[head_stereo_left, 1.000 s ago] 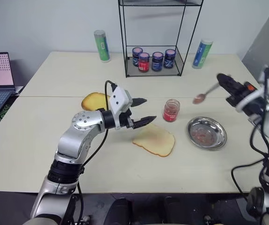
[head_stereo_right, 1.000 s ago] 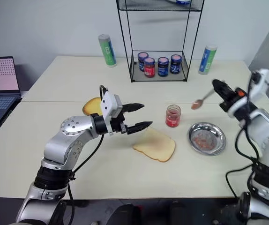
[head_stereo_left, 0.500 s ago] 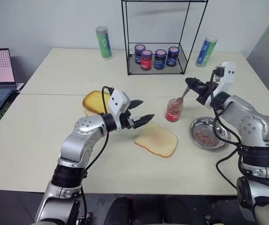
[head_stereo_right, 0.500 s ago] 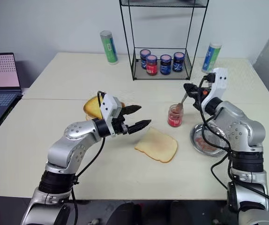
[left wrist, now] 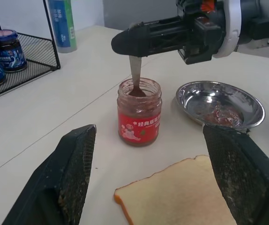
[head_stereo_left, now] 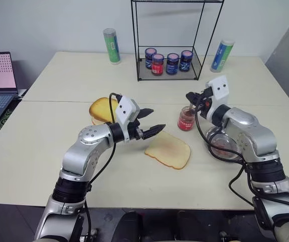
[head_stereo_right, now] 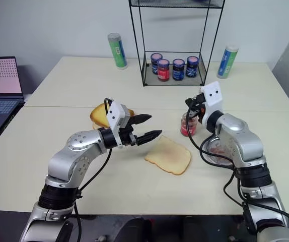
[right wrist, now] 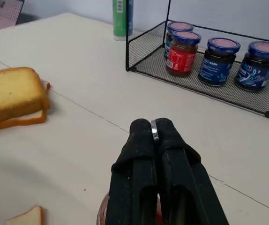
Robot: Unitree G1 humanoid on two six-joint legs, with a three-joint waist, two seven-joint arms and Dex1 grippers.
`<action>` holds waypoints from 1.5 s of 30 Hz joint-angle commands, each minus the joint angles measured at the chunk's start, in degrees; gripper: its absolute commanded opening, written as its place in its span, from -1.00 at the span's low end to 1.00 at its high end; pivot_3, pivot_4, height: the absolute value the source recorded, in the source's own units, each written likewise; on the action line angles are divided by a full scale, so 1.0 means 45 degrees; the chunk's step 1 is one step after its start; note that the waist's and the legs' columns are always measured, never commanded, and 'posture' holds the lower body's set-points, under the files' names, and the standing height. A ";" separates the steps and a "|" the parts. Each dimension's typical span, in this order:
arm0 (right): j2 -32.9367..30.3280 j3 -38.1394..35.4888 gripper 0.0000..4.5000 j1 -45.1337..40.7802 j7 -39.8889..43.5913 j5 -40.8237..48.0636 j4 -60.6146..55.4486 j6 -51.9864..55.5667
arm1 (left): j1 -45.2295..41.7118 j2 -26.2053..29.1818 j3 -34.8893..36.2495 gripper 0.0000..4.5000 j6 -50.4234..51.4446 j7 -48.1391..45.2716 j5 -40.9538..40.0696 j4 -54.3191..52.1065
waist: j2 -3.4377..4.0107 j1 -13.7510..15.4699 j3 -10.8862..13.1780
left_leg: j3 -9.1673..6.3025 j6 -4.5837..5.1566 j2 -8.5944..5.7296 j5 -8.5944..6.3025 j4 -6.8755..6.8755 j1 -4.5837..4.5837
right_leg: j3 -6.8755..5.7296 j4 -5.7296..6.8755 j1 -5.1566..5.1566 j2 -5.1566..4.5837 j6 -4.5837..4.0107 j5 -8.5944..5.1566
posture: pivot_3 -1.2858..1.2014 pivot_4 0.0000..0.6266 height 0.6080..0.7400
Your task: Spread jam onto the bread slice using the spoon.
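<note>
From the head views, the right gripper (head_stereo_left: pixel 191 97) hangs over the jam (head_stereo_left: pixel 185 119), pinched tight on the spoon (left wrist: pixel 134 75); the bread slice (head_stereo_left: pixel 168 150) lies at the jar's seven o'clock. The left gripper (head_stereo_left: pixel 151 121) hovers empty, spread wide, at the slice's ten o'clock. The left wrist view shows the spoon's bowl dipped into the jar, with the steel dish (left wrist: pixel 221 101) at three o'clock. In the right wrist view, closed fingers (right wrist: pixel 139 154) clamp the handle.

Table (head_stereo_left: pixel 49 146): bread slice (head_stereo_left: pixel 168 149), steel dish (head_stereo_left: pixel 224 146)
</note>
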 commanded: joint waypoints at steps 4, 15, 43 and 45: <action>0.0363 -0.0147 -0.97 0.0204 0.0286 -0.0526 -0.0198 -0.0015 | -0.0035 0.0109 0.0075 0.68 -0.0099 0.0003 -0.0170 -0.0680 | 0.0000 0.0000 0.0000 | 0.0000 -0.0002 0.0000 0.0001 0.0001 0.0000 | 0.0002 0.0001 0.0000 0.0000 0.0000 0.0000 | 0.03 -0.52 1.00; 0.2062 -0.2162 -0.97 -0.0023 -0.0812 0.0866 -0.0517 0.2056 | -0.0028 0.0085 0.0060 0.68 -0.0125 -0.0009 -0.0182 -0.0679 | 0.0000 0.0000 -0.0001 | -0.0001 -0.0007 0.0001 0.0004 0.0004 0.0004 | 0.0001 0.0011 0.0002 0.0000 -0.0002 0.0001 | 0.03 -0.52 1.00; 0.3843 -0.7635 -0.97 -0.1774 -0.5211 0.5039 0.0137 0.5415 | -0.0290 0.0027 -0.0010 0.68 -0.0451 -0.0094 -0.0080 -0.0247 | 0.0004 -0.0042 -0.0002 | 0.0007 -0.0007 0.0001 0.0005 -0.0002 0.0010 | 0.0008 0.0024 -0.0001 0.0000 -0.0003 0.0002 | 0.03 -0.52 1.00; 0.3835 -0.7665 -0.97 -0.1731 -0.5261 0.5079 0.0127 0.5386 | -0.0309 0.0034 -0.0013 0.68 -0.0453 -0.0111 -0.0084 -0.0230 | 0.0004 -0.0041 -0.0002 | 0.0007 -0.0008 0.0000 0.0005 -0.0002 0.0010 | 0.0008 0.0023 -0.0001 0.0000 -0.0003 0.0002 | 0.03 -0.52 1.00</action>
